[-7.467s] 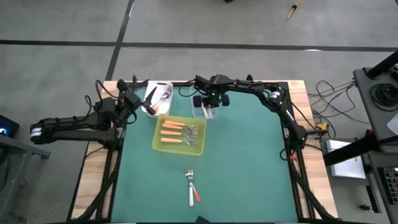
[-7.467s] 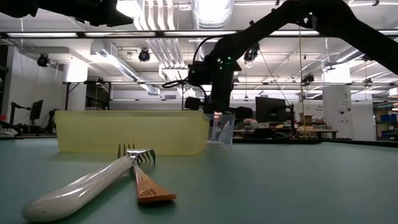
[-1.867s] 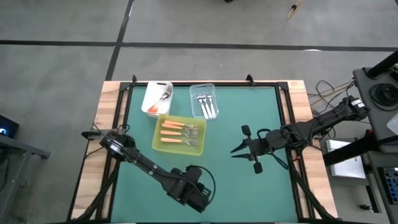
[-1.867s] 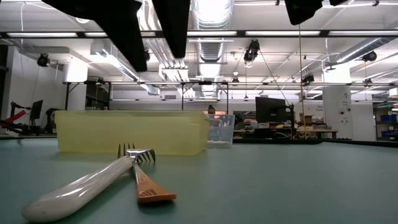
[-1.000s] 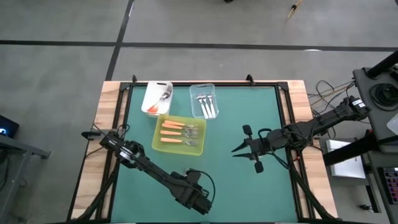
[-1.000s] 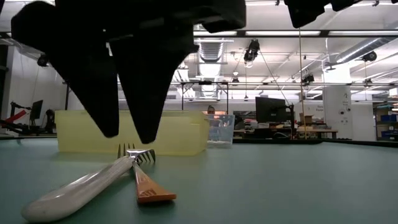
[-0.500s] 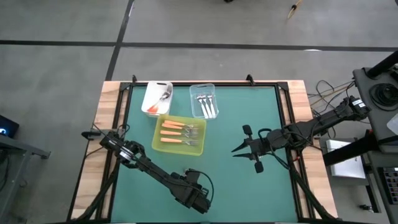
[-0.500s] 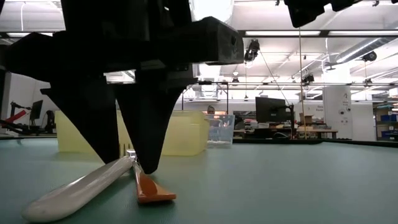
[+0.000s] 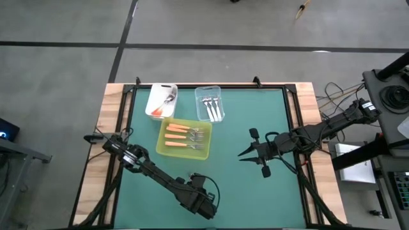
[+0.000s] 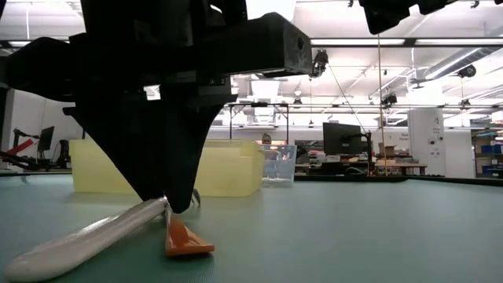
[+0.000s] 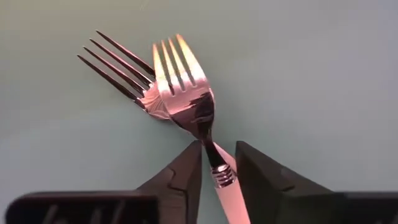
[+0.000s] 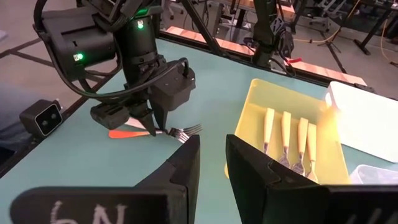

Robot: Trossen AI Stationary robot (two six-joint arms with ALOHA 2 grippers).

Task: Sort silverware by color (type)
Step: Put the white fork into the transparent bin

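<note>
The robot has 2 thin black arms made of long bars with round joints; black cables loop along them; the left gripper (image 12: 152, 121) sits under a boxy black block with a small green light; each gripper has 2 dark, pointed fingers (image 11: 184, 175) shaped like wedges.

A robotics lab or workshop in a large industrial hall. Beyond the green table (image 10: 377, 228), the low view shows an open ceiling with ducts (image 10: 267, 16) and strip lights (image 10: 369, 42), monitors (image 10: 339, 140) on benches, and shelving far behind. Around the table, the high view shows bare concrete floor (image 9: 211, 25), loose cables (image 9: 332, 92) and equipment stands (image 9: 390, 96).
</note>
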